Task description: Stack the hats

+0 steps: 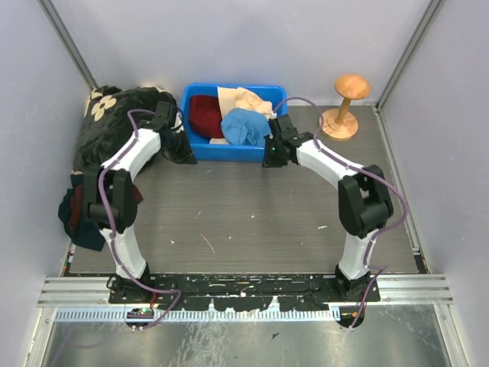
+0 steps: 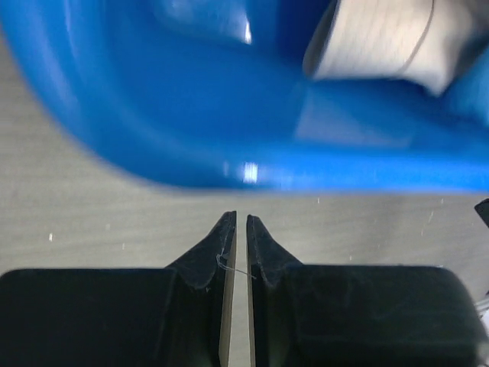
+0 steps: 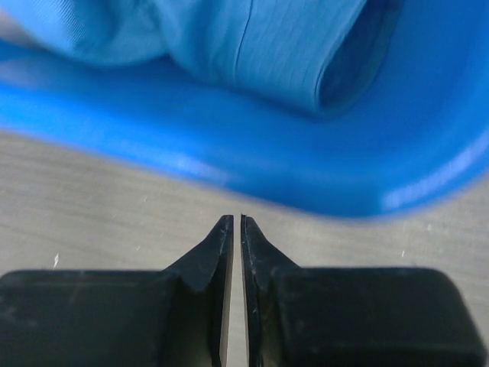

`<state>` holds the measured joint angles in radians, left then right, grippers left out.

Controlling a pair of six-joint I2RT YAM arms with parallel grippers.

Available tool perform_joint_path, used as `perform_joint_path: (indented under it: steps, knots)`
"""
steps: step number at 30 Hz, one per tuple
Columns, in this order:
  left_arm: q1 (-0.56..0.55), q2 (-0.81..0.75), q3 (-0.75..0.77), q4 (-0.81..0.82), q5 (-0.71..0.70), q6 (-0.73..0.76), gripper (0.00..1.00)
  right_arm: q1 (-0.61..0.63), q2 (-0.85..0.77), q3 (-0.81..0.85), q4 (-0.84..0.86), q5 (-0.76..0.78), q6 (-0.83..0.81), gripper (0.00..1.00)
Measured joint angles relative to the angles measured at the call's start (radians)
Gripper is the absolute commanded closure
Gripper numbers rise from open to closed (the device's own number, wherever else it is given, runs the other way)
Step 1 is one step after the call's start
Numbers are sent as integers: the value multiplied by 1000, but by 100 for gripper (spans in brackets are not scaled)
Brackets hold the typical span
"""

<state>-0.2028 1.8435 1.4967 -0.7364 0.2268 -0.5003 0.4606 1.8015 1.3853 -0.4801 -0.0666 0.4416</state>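
Note:
A blue bin (image 1: 200,149) at the back of the table holds the hats: a dark red hat (image 1: 205,115) on the left, a light blue hat (image 1: 244,126) in front at the right, and cream-beige hat fabric (image 1: 243,99) behind. My left gripper (image 1: 182,147) is shut and empty just outside the bin's left front corner (image 2: 191,153). My right gripper (image 1: 273,153) is shut and empty outside the bin's right front corner (image 3: 321,183). The light blue hat lies inside the bin's rim in the right wrist view (image 3: 260,46).
A black blanket with cream flowers (image 1: 114,122) lies at the back left. A navy cloth with red trim (image 1: 76,210) lies at the table's left edge. A wooden stand (image 1: 344,107) rises at the back right. Grey walls close the sides.

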Motion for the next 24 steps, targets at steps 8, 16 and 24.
perform_joint_path:
  steps: [8,16,24]
  knots:
    - [4,225,228,23,-18,-1,85,0,214,224,-9,103,-39,87]
    - [5,396,542,-206,9,8,86,0,327,441,-63,147,-75,88]
    - [15,450,663,-296,35,5,84,-13,444,670,-278,116,-86,89]
